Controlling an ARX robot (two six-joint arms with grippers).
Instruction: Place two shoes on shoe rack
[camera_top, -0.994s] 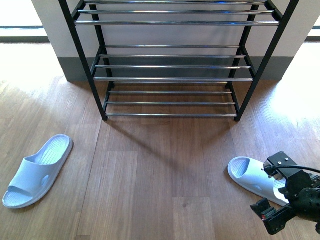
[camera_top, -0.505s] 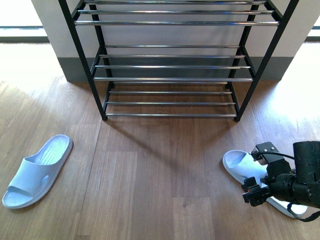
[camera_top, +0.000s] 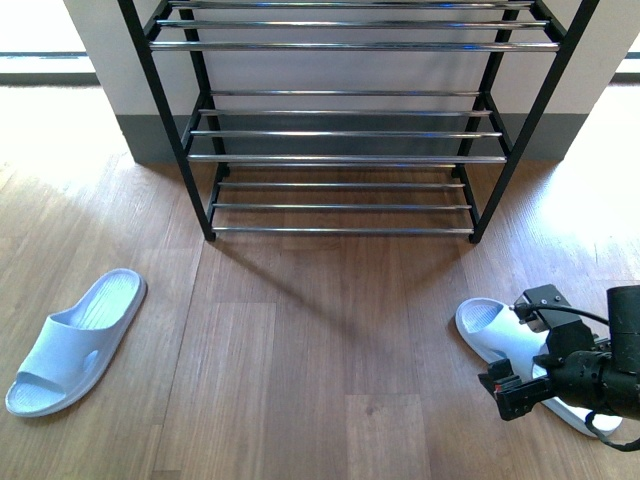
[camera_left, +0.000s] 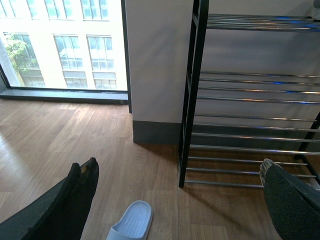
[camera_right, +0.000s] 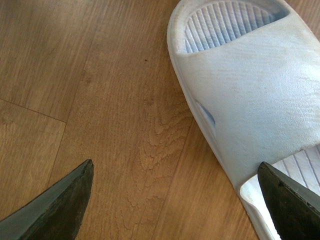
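wood floor (camera_top: 330, 340), right arm (camera_top: 590, 378) low over pale slipper (camera_top: 486, 326), jaws wide apart

Open floor (camera_top: 330, 340) runs clear to the shoe rack (camera_top: 345, 158) — its 2 slanted front legs flank the entry.

shoe rack (camera_top: 345, 158) back centre | left slipper (camera_top: 72, 342) front-left on floor (camera_top: 320, 340) | right slipper (camera_top: 488, 332) front-right
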